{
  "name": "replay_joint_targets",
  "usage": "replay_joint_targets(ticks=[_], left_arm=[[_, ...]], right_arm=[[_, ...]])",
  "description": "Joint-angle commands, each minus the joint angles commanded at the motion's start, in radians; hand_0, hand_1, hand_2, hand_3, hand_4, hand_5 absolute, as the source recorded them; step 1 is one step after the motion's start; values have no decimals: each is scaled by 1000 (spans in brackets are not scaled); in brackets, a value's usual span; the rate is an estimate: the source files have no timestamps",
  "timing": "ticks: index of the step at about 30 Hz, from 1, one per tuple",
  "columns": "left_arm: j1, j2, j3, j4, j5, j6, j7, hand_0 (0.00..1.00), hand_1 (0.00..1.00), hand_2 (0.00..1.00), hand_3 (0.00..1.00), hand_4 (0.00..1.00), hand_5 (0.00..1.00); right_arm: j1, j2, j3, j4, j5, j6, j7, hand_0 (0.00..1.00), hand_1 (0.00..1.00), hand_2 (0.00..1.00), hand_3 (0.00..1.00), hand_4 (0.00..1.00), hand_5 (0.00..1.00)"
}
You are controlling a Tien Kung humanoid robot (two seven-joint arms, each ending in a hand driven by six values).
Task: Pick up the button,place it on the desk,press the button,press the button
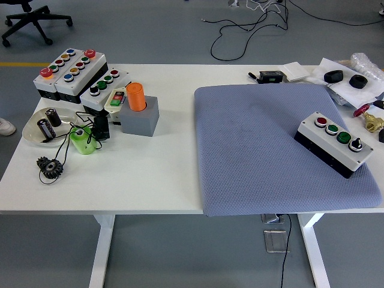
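Grey workshop floor surrounds your white tabletop (150, 174), with loose cables at the far side and an office chair in the far left corner. Of the robot arms, only the right gripper's fingers just reach into the head view, at the far right edge, so you cannot tell from here whether either hand is spread, curled or holding anything.

A blue-grey mat (270, 150) covers most of the right half of the surface. On its right part lies a button box (333, 143), white on top with a black base, turned at an angle to the table edge; it carries a red button, two green ones and a black knob at its near right end. Judging by the task, this looks like the piece you are meant to work with, though that is only a reading (several similar boxes sit elsewhere).

Those others form a cluster of control boxes (75, 75) at the far left. Just beside them are an orange cylinder (136, 96) on a grey block (143, 117), a white dish (36, 132) with dark parts in it, a green piece (82, 141) and a black gear (50, 166) nearer to you. Small hardware lies at the far right edge.

As for progress: the box rests flat, untouched by any hand. Whether that means the pick and place is already done or not yet begun, you cannot settle here. Both presses appear to remain.
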Motion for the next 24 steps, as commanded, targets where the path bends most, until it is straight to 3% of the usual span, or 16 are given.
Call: replay_joint_targets(ticks=[13, 24], left_arm=[[-1, 1, -5, 0, 3, 0, 1, 619, 567, 539, 513, 291, 998], [-2, -1, -3, 1, -3, 0, 2, 619, 562, 537, 511, 291, 998]], right_arm=[[57, 35, -133, 49, -98, 52, -119, 950, 943, 995, 998, 998, 206], [148, 160, -209, -44, -218, 111, -193, 961, 940, 968, 982, 990, 195]])
